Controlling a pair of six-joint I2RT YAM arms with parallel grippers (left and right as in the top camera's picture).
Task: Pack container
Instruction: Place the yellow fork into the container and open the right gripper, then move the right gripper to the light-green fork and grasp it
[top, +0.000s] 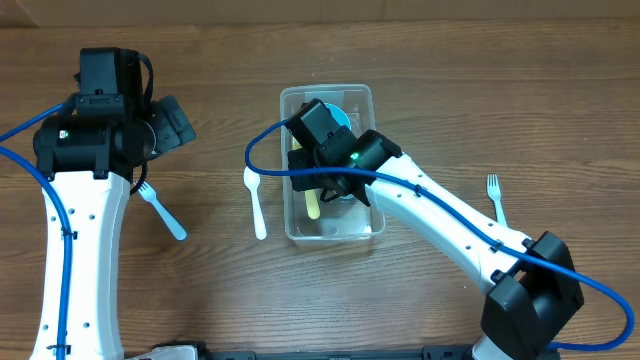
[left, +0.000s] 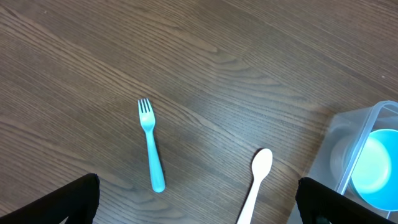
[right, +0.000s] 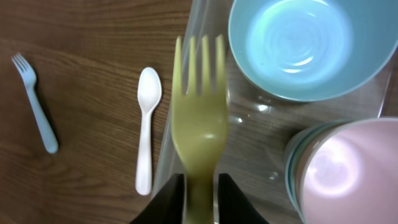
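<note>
At the middle of the tabletop (top: 200, 290) the container (top: 326, 91) is found partly packed: a blue bowl (right: 305, 43) and a pink-topped cup stack (right: 348, 174) are lodged inside. An olive fork (right: 199, 124) is pinched by its handle in the nearly closed right pincer (right: 200, 186) above the container. The left pincer (left: 196, 193) is spread wide, empty. A white spoon (top: 257, 205) and two blue forks (top: 160, 208) are left outside.

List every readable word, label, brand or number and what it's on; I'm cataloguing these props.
None readable: no print shows on the clear rectangular plastic container, olive-yellow plastic fork, white plastic spoon, light blue round bowl or pink cup.
</note>
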